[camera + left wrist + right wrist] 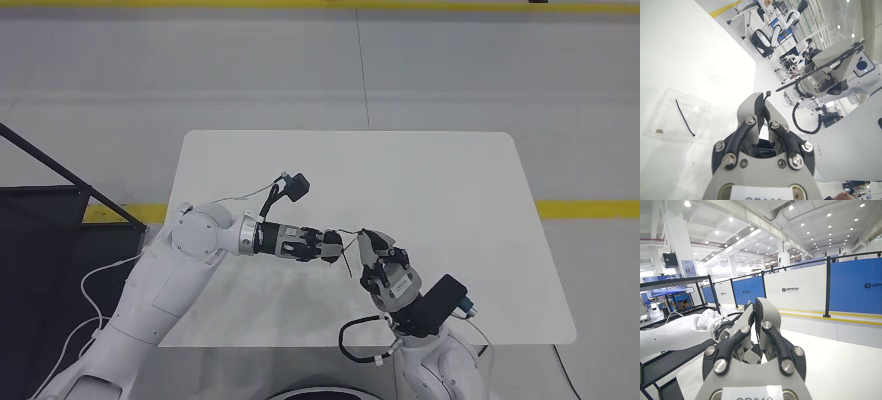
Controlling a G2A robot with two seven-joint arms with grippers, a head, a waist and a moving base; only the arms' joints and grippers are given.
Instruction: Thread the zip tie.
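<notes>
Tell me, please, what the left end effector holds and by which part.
A zip tie, pinched just below its head by the left end effector.

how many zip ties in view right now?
2. One zip tie is pinched in the left hand, head poking out; a spare zip tie lies in the clear tray on the table. Others may be hidden.

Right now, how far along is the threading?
Done: the tie is up off the table. In hand: left claw shut below its head; right claw shut, apparently on its tail. Left: the head shows no tail through it, so threading remains.
</notes>
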